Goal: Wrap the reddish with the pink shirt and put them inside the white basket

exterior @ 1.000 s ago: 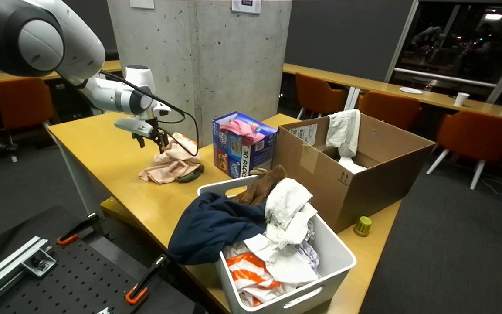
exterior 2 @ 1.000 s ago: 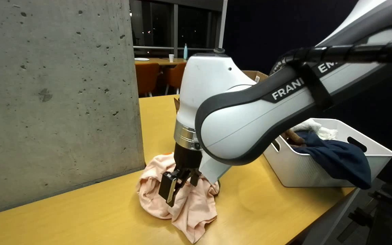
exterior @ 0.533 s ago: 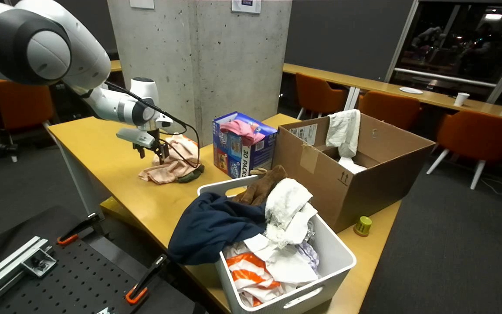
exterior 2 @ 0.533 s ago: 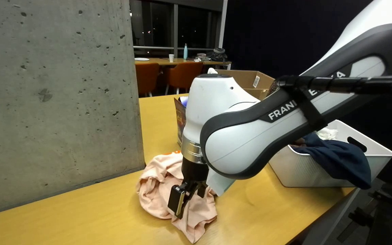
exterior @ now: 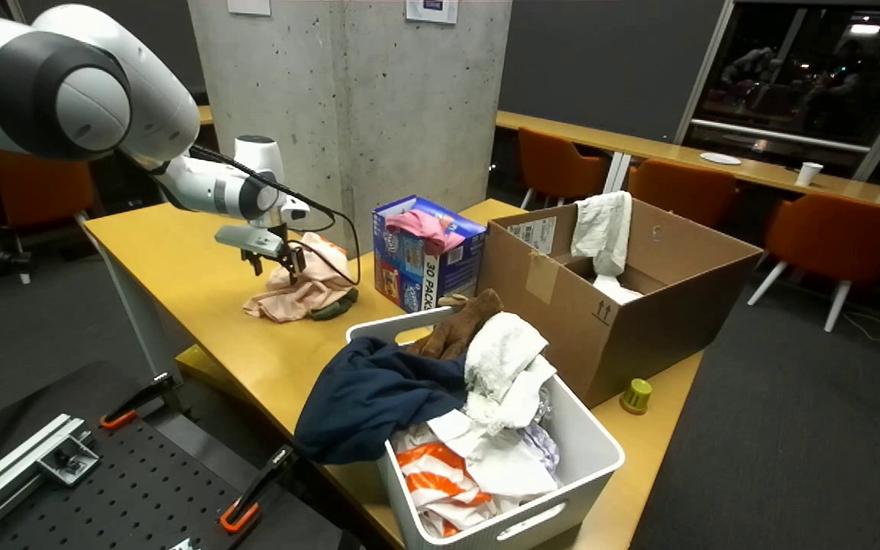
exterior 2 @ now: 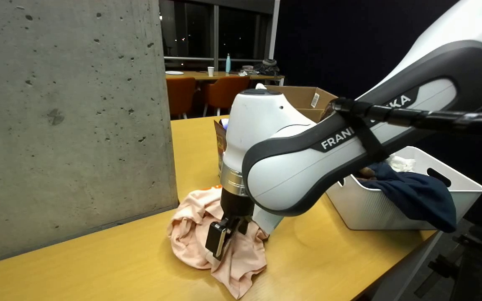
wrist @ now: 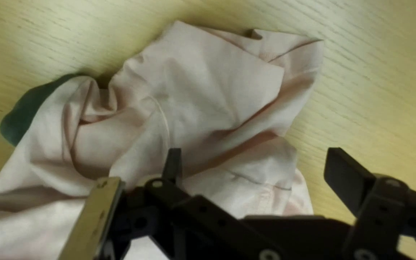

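Two fingers (wrist: 349, 178) of your end effector (wrist: 256, 167) stand apart at the shirt (wrist: 208, 79), which partly covers the green thing (wrist: 24, 112) on the table (wrist: 377, 108), probably so you can pinch a fold and bundle both for the basket (exterior 2: 377, 209).

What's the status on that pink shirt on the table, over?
Gripper open, over the pink shirt. Shirt bunched on table, dark green item poking out. White basket crowded; navy cloth over its rim may hinder the drop.
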Robot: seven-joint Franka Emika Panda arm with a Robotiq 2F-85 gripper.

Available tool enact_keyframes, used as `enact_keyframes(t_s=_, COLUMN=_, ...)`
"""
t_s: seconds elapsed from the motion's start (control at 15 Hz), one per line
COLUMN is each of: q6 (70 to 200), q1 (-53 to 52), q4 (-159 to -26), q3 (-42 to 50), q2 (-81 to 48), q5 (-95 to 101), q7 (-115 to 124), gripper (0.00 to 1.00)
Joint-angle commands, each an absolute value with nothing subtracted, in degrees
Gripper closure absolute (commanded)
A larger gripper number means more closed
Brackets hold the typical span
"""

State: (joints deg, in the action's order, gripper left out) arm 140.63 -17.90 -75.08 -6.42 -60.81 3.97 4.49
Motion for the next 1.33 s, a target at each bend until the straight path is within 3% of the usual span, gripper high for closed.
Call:
enact_keyframes(t_s=0.0, q6=139.6, q1=-19.03, q4=-67.94, q3=-5.62, q2=-64.97, q5=5.15, q7=2.76, gripper=0.0)
enact_keyframes(t_s=1.27, q6=138.99, q1=-18.6, q4=-61.22, q3=-0.84, q2=-68.24, q5=8.08, q7=3.17, gripper=0.0)
